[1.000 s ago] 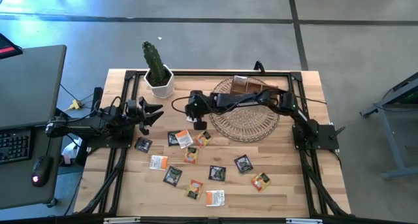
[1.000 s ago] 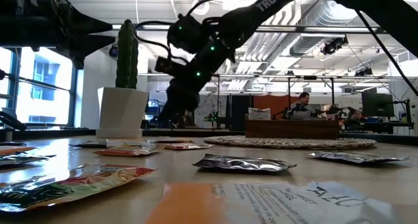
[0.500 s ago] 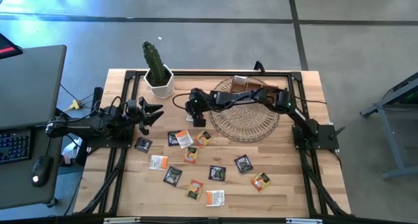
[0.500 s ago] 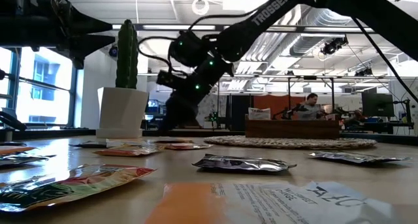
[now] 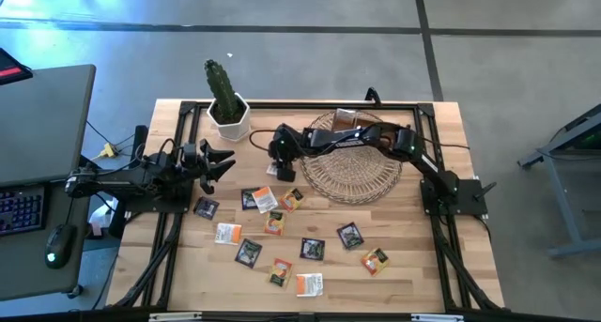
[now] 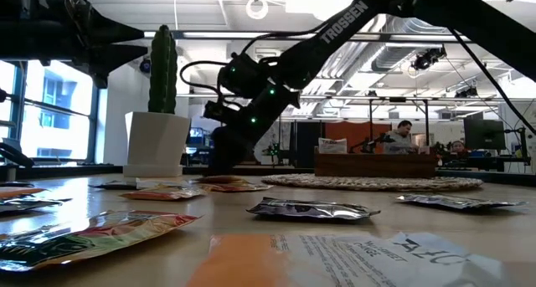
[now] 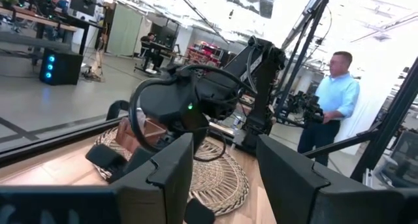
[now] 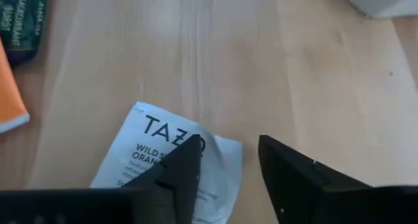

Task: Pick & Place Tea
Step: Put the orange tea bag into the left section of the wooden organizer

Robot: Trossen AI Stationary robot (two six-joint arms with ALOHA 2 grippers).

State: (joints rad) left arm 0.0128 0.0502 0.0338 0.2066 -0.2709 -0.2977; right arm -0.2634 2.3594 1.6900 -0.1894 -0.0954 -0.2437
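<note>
Several tea sachets, such as one (image 5: pixel 312 249), lie flat and scattered over the near half of the wooden table (image 5: pixel 413 237). My right gripper (image 5: pixel 282 169) reaches across the wicker mat (image 5: pixel 352 172) and hangs low, fingers pointing down, open (image 8: pixel 228 145). A white sachet with black print (image 8: pixel 163 162) lies flat below it, one corner (image 8: pixel 225 152) between the fingers. My left gripper (image 5: pixel 225 162) waits open at the table's left (image 7: pixel 224 152), level and clear of everything. My right gripper stands over the white sachet's corner (image 8: pixel 225 152) from above, one finger (image 8: pixel 179 168) over the printed face, the other (image 8: pixel 287 172) over bare wood beside it. Whether either finger touches the sachet, I cannot tell. The sachet lies flat on the table.
A cactus in a white pot (image 5: pixel 228 115) stands at the far left, close to my right gripper. The brown wooden box (image 5: pixel 352 120) sits on the far part of the mat. A dark sachet (image 8: pixel 23 21) and an orange one (image 8: pixel 10 100) lie near the white sachet. People show in the room beyond.
My right gripper has come down toward the table, a little toward the far edge, and now hangs just above the sachets. The sachets have stayed where they were.
</note>
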